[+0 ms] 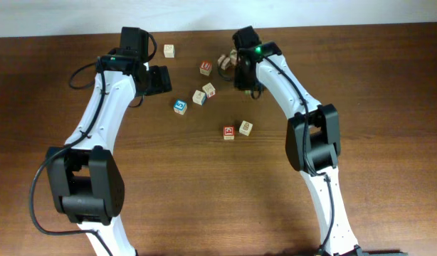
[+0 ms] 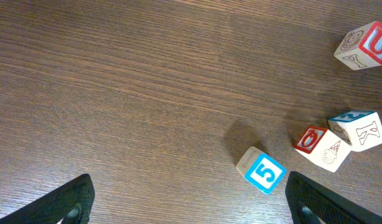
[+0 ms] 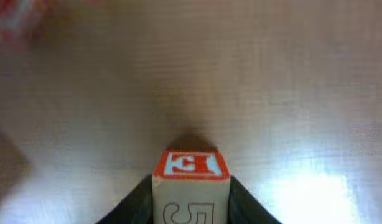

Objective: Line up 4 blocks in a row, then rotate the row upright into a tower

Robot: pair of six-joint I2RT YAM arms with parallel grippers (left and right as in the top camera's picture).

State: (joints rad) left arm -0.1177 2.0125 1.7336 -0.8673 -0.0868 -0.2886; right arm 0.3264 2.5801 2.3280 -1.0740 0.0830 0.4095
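R hand [image 3: 191, 202] clenched on red-E block [image 3: 191, 165], fingers [image 3: 132, 211] on two opposite side faces; lifted or not, can't tell. It sits right of and beyond blue-5 block [image 2: 265, 172]. L hand [image 2: 191, 211] spread wide, empty, just short of blue-5. Blocks [image 1: 206, 68] prob. light, stiff, smooth wood: pinch flat faces mid-height. Block pair [image 2: 325, 152] touching, just beside blue-5; bare tabletop [image 1: 204, 185] on its near side, far edge well apart.

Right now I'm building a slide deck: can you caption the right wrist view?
Right gripper clamps a wooden block with a red-framed letter on top, over the table.
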